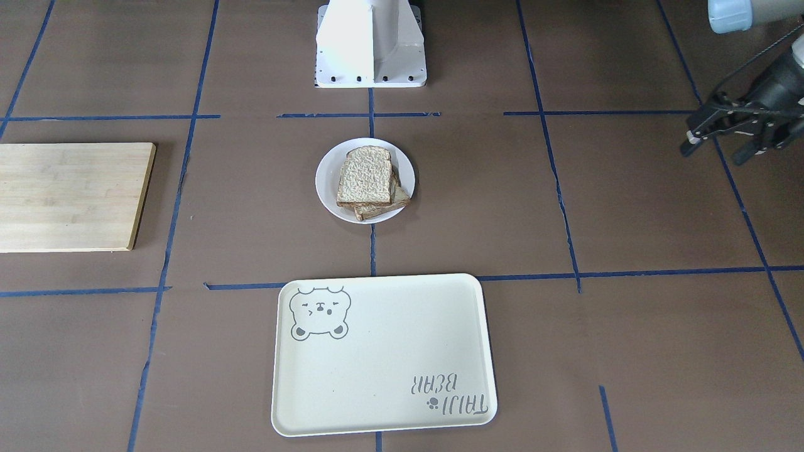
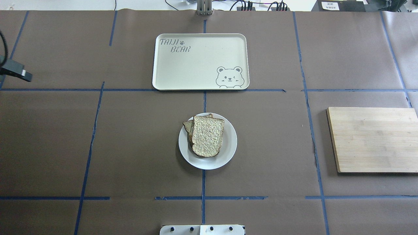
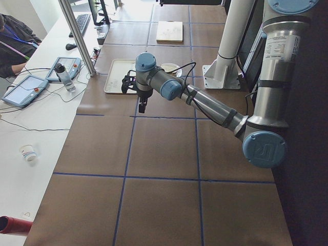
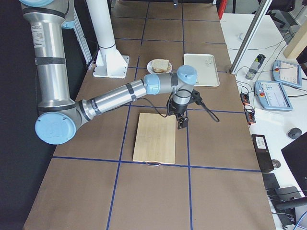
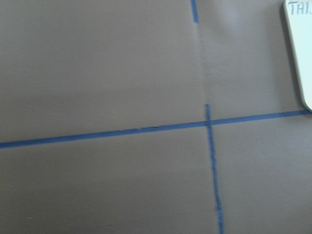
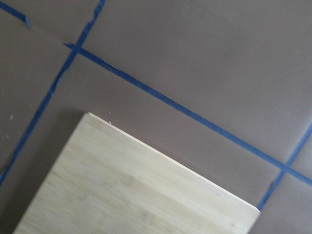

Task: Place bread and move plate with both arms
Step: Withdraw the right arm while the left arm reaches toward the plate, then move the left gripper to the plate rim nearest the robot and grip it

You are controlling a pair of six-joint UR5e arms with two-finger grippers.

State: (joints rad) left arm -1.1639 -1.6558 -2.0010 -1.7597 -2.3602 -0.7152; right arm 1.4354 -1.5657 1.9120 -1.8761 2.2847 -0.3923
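Note:
A small round white plate (image 1: 326,188) sits at the table's middle and also shows in the overhead view (image 2: 228,150). A pale slice of bread (image 1: 365,176) lies on top of another slice on it, seen from overhead too (image 2: 207,135). My left gripper (image 1: 713,145) hovers open and empty far to the plate's side, above bare table; one part of it shows at the overhead view's left edge (image 2: 14,71). My right gripper (image 4: 182,122) shows only in the exterior right view, above the wooden board's edge; it is open.
A cream bear tray (image 2: 199,58) lies beyond the plate, its corner visible in the left wrist view (image 5: 300,48). A wooden board (image 2: 375,140) lies on my right side, also seen by the right wrist camera (image 6: 136,190). The white pedestal (image 1: 370,44) stands behind the plate.

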